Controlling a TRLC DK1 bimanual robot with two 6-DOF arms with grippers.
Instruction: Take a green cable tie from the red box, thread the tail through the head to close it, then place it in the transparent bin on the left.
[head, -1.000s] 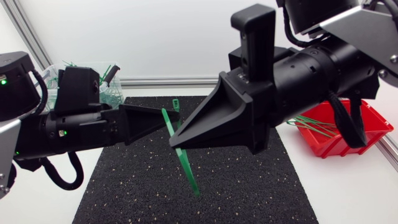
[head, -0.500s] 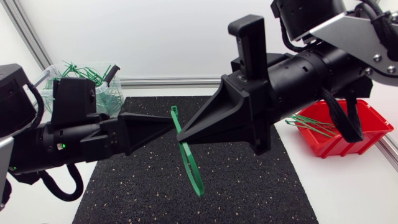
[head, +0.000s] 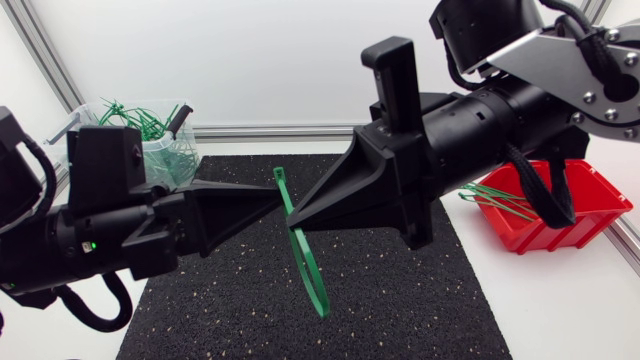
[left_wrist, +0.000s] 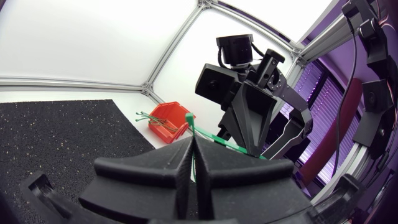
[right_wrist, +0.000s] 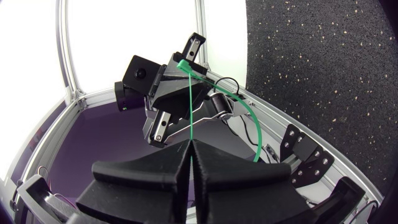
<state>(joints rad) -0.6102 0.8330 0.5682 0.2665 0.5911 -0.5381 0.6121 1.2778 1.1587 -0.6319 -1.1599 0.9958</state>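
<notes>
both pinch the green cable tie (head: 316, 292): left tool (head: 272, 197) near its head, right tool (head: 293, 222) below.

A white tabletop (head: 560, 310), seen from above. A black rubber mat (head: 400, 300) flecked with pale specks lies flat across its middle and reaches back almost to the metal rail (head: 250, 130) that runs along the far edge. To the right of the mat, on the bare white surface, sits a red box (head: 600, 205). A few green cable ties (head: 495, 197) poke out over its lip toward the mat. Near the far left corner, just beyond the mat, stands a transparent bin (head: 172, 158) holding a tangle of green ties (head: 130, 112).
</notes>
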